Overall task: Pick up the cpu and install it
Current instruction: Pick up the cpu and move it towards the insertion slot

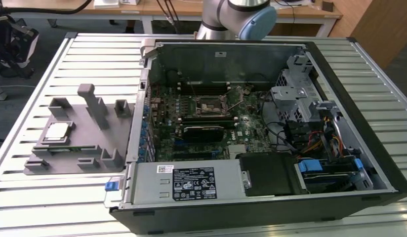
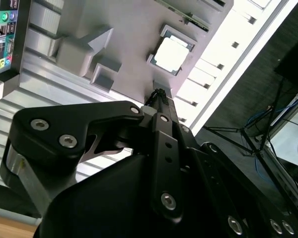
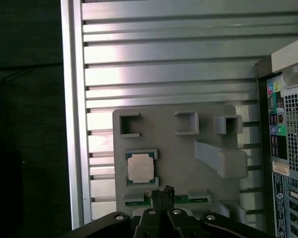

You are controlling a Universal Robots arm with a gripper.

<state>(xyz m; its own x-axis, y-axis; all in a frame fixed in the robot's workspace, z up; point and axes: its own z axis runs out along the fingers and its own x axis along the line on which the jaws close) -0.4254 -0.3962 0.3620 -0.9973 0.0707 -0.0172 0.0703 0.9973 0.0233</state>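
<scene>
Hovering clenched and empty near an edge of the slatted bench (image 3: 164,49), the black gripper (image 3: 164,191) faces the silver-topped square cpu (image 3: 140,167), nested in a grey plastic tray (image 3: 188,148), apparently for easy pickup.

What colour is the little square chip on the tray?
The chip is shiny silver-grey, clearest in the first wrist view.

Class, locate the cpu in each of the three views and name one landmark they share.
Exterior view: cpu on the grey tray, toward the exterior view's left, outside the computer case.
Second wrist view: cpu in the tray's square recess.
First wrist view: cpu in that same recess.
Shared landmark: the grey tray.
</scene>
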